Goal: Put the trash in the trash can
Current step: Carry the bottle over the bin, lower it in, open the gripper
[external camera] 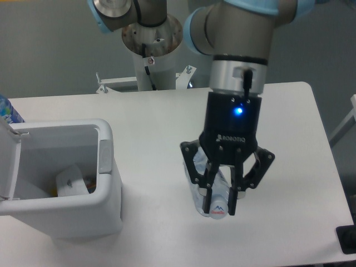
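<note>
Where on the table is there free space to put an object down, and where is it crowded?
Bare tabletop lies between the trash can and the gripper, and along the far edge. The right side beyond the gripper is bare too. The left is crowded: the open can takes it, with a blue-patterned bottle behind. The gripper holds the crushed bottle.
</note>
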